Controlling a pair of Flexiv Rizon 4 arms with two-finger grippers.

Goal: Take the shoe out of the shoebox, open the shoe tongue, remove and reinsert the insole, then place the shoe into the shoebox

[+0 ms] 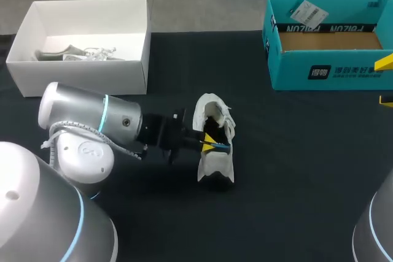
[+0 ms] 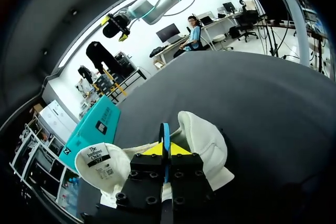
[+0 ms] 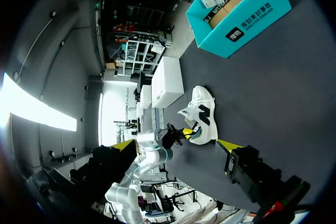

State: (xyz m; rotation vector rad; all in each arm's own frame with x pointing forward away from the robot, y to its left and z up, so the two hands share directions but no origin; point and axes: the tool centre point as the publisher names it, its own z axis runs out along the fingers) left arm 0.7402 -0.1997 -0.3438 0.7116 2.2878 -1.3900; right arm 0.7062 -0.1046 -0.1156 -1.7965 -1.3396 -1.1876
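Left gripper (image 2: 167, 149): the yellow tips are pressed together on a thin blue sheet, the insole (image 2: 166, 129), which stands on edge between them inside the mouth of the white shoe (image 1: 215, 164). The shoe lies on the black table (image 1: 295, 176) near its middle, outside both boxes, with the left arm (image 1: 92, 115) coming in level from the left. The teal shoebox (image 1: 331, 73) stands open at the far right, well apart from the shoe (its brown floor shows). A white box (image 1: 80, 78) sits at the far left and holds pale items too small to make out. Right gripper (image 1: 386, 81): fingers spread wide, holding nothing, at the right edge beside the shoebox.
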